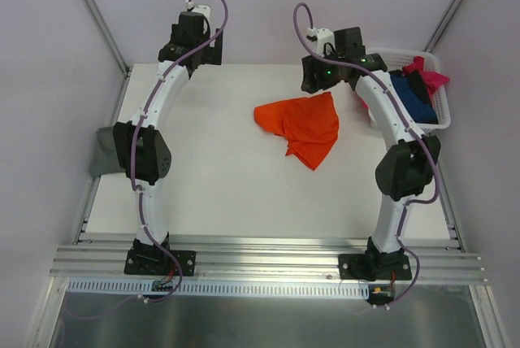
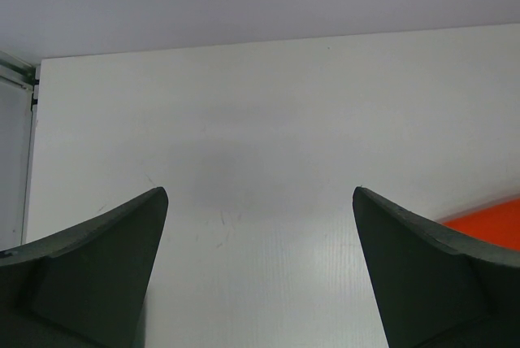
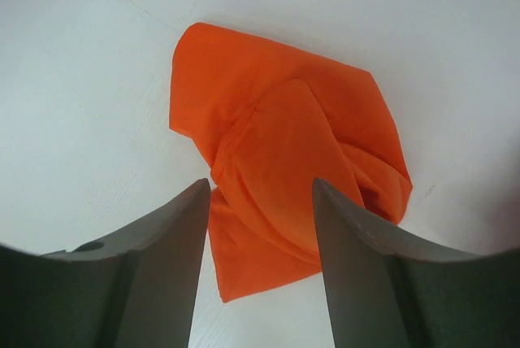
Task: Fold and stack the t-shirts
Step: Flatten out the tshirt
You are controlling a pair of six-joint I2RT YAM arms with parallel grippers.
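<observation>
Your right gripper [image 3: 260, 189] has its jaws apart with nothing between them, and it hangs over the orange shirt [image 3: 284, 161]. That shirt lies crumpled on the tabletop [image 1: 219, 177], right of centre, with folds bunched over one another and one flat corner pointing away from the fingers [image 3: 175, 258]. In the top view you see it just in front of the right gripper, well clear of the left arm.

Your left gripper [image 2: 260, 193] is spread wide and empty over bare tabletop near the far left. Only an edge of the orange shirt shows at the right of its wrist view.

The navy shirt [image 1: 410, 96] and the pink shirt [image 1: 431, 76] sit heaped in the white basket [image 1: 443, 116] at the far right corner. The pink one spills over the rim. A grey-green shirt [image 1: 104, 149] lies at the tabletop's left edge, partly hidden by the left arm's elbow.
</observation>
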